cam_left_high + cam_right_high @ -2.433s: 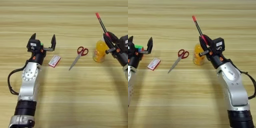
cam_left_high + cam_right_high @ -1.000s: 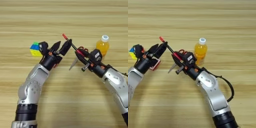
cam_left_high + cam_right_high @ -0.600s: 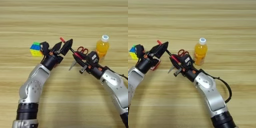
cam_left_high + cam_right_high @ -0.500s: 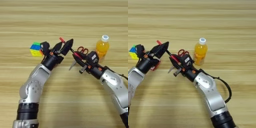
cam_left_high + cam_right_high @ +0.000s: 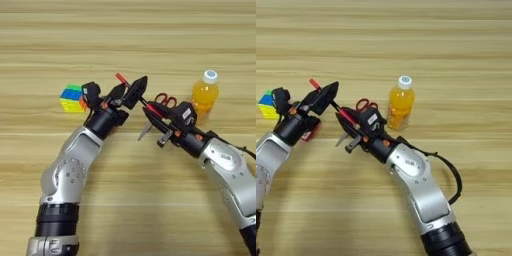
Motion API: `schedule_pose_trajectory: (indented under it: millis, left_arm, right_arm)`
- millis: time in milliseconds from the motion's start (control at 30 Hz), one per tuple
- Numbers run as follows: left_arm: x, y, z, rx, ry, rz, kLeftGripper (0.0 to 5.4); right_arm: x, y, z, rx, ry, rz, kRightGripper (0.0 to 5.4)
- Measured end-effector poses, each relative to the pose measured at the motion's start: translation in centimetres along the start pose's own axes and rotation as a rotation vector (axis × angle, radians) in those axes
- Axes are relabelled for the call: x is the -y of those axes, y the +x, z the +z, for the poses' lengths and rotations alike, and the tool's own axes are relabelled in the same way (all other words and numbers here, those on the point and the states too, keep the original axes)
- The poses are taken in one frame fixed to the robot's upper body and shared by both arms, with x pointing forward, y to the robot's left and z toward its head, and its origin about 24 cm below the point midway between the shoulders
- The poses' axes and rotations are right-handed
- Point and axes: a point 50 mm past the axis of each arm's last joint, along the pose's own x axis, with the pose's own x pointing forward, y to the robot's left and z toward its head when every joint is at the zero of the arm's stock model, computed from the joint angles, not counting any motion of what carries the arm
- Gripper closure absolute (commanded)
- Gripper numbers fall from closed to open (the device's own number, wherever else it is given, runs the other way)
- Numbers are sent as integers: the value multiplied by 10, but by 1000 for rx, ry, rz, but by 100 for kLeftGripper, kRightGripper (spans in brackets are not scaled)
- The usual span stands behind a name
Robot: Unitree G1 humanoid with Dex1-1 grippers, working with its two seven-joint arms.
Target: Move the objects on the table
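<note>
Both grippers meet over the middle of the table on a red pen held slanted above the wood. My left gripper is open around its upper part, with the red tip sticking out past the fingers. My right gripper is shut on the lower part. Red-handled scissors lie just behind the right gripper. An orange drink bottle with a white cap stands upright to the right. The multicoloured puzzle cube sits left of the left wrist. A corner of the red-white card shows under the left gripper.
Bare wood stretches behind the things and in front of both arms. My two forearms cross the near half of the table from the lower corners.
My right gripper carried the pen from the far right to the middle. My left gripper came in from the left and its fingers stayed open around the pen. The view stayed the same.
</note>
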Motion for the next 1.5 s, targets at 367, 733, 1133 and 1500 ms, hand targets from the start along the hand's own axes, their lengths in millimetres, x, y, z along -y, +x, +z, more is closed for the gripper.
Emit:
schedule_pose_trajectory:
  millis: [367, 733, 1133, 1500]
  left_arm:
    - [-4, -1, -2, -9, -22, 11, 99]
    - [-4, 0, 1, 5, -33, -3, 197]
    - [0, 1, 3, 28, -57, -34, 324]
    - [1, 0, 5, 38, -72, -48, 417]
  right_arm:
    - [-2, 2, 7, 31, -5, 3, 466]
    - [-3, 2, 8, 35, -6, 9, 466]
    - [-3, 2, 7, 31, -4, 7, 466]
    - [-3, 2, 5, 25, 0, 6, 466]
